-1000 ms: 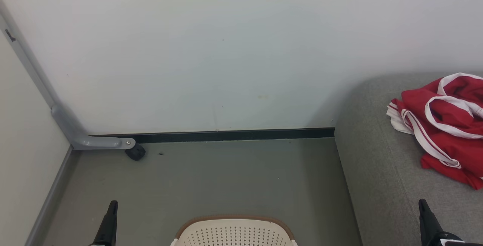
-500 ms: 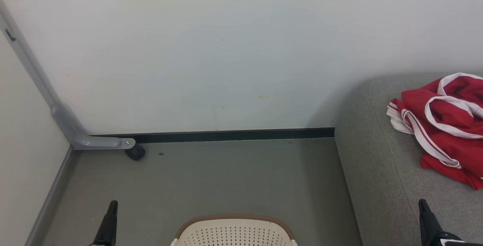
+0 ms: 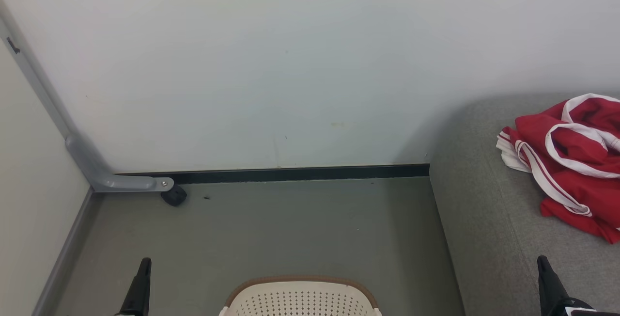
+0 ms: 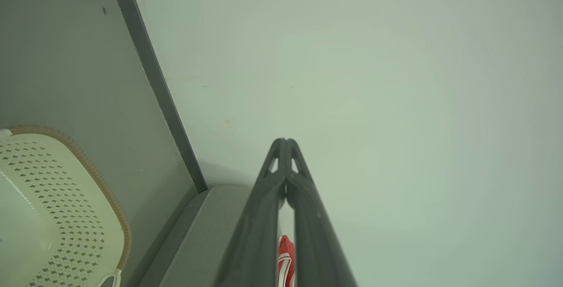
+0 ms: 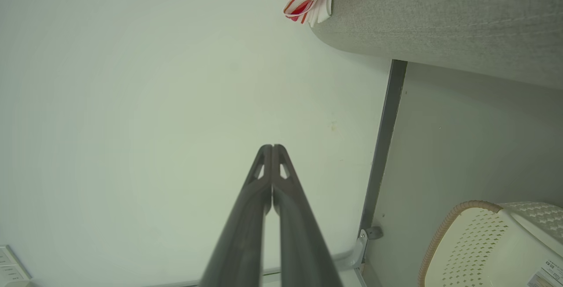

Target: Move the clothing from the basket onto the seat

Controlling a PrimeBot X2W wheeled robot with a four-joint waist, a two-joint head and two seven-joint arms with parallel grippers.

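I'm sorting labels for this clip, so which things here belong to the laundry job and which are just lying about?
Job: the red clothing, the grey seat it lies on, the cream basket.
Not the job: the grey leg with its black wheel, the dark skirting strip, the floor.

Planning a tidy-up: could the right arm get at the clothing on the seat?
Probably yes: the right gripper, shut, appears over the seat, only bare cushion between it and the clothing.
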